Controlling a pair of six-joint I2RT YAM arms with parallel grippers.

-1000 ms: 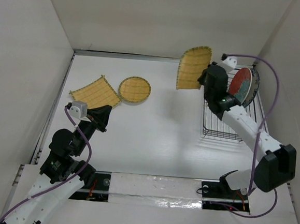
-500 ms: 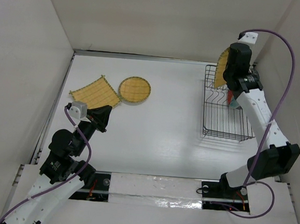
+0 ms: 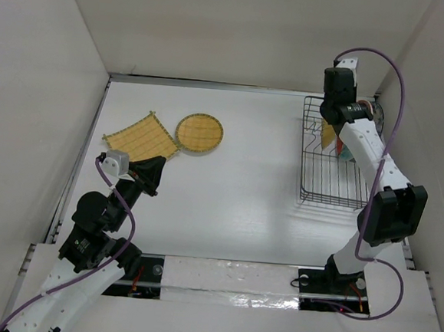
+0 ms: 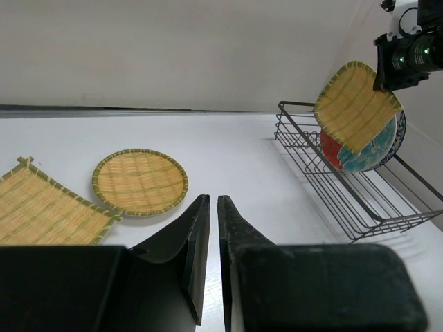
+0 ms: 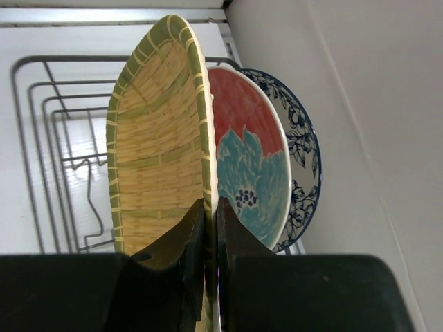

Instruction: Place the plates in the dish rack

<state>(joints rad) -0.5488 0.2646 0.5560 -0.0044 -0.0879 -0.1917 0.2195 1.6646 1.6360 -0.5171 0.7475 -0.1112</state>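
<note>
- From the top view, we are seeing the right tool [image 3: 327,120] reaching over the far end of the rack [image 3: 303,166], which is sitting at the right side of the worktop [image 3: 235,198].
- It is carrying a bamboo plate [image 3: 330,136] edge-on, just above the wires.
- The square plate [image 3: 139,138] and round plate [image 3: 199,132] are lying flat at far left, touching or nearly so, well apart from the rack.
- The left tool [image 3: 152,174] is hovering near the square plate's near corner.
- From the left wrist view, we are finding the left tool's fingers [image 4: 197,242] closed to a thin slit and holding nothing.
- Across the worktop the bamboo plate is hanging tilted in front of the red plate [image 4: 346,158], with the blue plate [image 4: 399,126] behind; both ceramics are standing on edge in the rack.
- From the right wrist view, we are seeing the right tool pinched shut on the bamboo plate's rim, one finger on each face.
- The red plate is standing just beside it, and we cannot tell whether they are touching.
- We are judging the woven plate light, slightly springy and rough enough to grip, so a rim pinch is suiting it.
- The ceramics are looking hard, slick and chippable, so we are advising against knocking them while lowering between the prongs.
- The flat plates are offering only thin rims, so we are expecting an edge to need lifting first.
</note>
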